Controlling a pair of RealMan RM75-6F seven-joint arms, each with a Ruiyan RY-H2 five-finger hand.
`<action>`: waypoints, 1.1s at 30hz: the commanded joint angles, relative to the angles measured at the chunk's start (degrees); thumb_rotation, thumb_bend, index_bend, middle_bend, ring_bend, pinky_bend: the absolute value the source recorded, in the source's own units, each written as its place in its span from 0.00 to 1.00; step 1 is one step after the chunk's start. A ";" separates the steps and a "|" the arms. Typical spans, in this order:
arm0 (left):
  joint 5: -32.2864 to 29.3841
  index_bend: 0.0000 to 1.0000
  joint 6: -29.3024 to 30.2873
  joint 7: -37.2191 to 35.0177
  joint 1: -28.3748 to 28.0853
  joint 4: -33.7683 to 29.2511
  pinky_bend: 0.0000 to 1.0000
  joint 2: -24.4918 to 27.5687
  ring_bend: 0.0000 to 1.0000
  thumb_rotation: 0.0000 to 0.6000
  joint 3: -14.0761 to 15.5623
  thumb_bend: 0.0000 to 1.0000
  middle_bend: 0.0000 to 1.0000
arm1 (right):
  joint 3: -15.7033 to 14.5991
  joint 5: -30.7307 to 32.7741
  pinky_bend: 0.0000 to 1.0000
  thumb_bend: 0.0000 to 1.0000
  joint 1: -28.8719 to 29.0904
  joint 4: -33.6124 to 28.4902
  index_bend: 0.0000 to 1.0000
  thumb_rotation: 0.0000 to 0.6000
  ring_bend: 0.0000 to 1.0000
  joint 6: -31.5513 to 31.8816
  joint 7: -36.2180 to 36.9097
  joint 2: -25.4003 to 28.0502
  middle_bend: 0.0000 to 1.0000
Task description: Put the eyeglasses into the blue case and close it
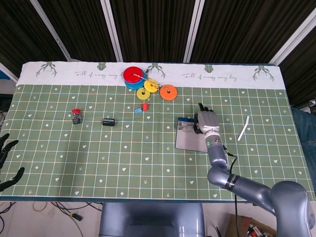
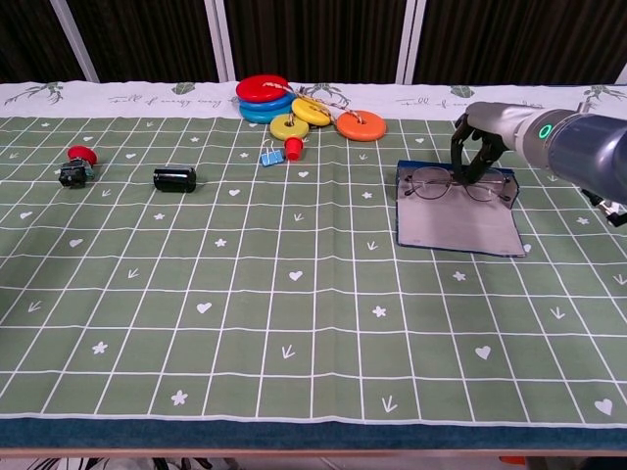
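The eyeglasses (image 2: pixel 458 184) lie lens-side toward the camera on the open blue case (image 2: pixel 457 226), at its far edge, and my right hand (image 2: pixel 474 147) is over them. In the chest view my fingers (image 2: pixel 461 157) curl downward and reach the bridge of the frame between the two lenses; they seem to pinch it, though I cannot tell for certain whether the frame is truly gripped or only touched. In the head view the same hand (image 1: pixel 206 122) covers most of the glasses, with only one lens showing just to the left of my fingers.

The case lies flat, its grey inner face spreading from beneath my fingers toward the near edge of the table (image 2: pixel 294 323), a strip of blue showing along the far side just under my fingertips.

My left hand (image 1: pixel 7 160) hangs off the table's left edge, well apart from everything, fingers spread and holding nothing.

Far left of my right hand sit a black cylinder (image 2: pixel 175 178) and, beyond it, a red-capped button (image 2: pixel 75 164). Beyond my fingers and to the left lies a stack of coloured rings (image 2: pixel 294 106), with a small red peg (image 2: pixel 293 148) and a blue clip (image 2: pixel 270 157) just in front of them. To the right of my right hand a white stick (image 1: pixel 243 128) lies on the cloth.
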 commanded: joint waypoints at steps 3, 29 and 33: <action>0.02 0.14 -0.06 0.08 -0.02 -0.01 0.00 -0.04 0.00 1.00 0.02 0.31 0.00 | -0.09 0.30 0.21 0.56 0.16 0.95 0.67 1.00 0.13 -0.80 0.05 -0.53 0.06; -0.09 0.14 -0.05 0.36 0.09 -0.13 0.00 0.12 0.00 1.00 0.06 0.31 0.00 | -0.18 1.44 0.21 0.23 -0.49 -3.03 0.19 1.00 0.07 -1.09 0.22 3.15 0.03; 0.03 0.14 0.02 0.37 0.13 -0.15 0.00 0.13 0.00 1.00 0.11 0.31 0.00 | -0.07 -4.16 0.21 0.25 -3.06 -9.62 0.19 1.00 0.12 3.46 3.99 5.49 0.06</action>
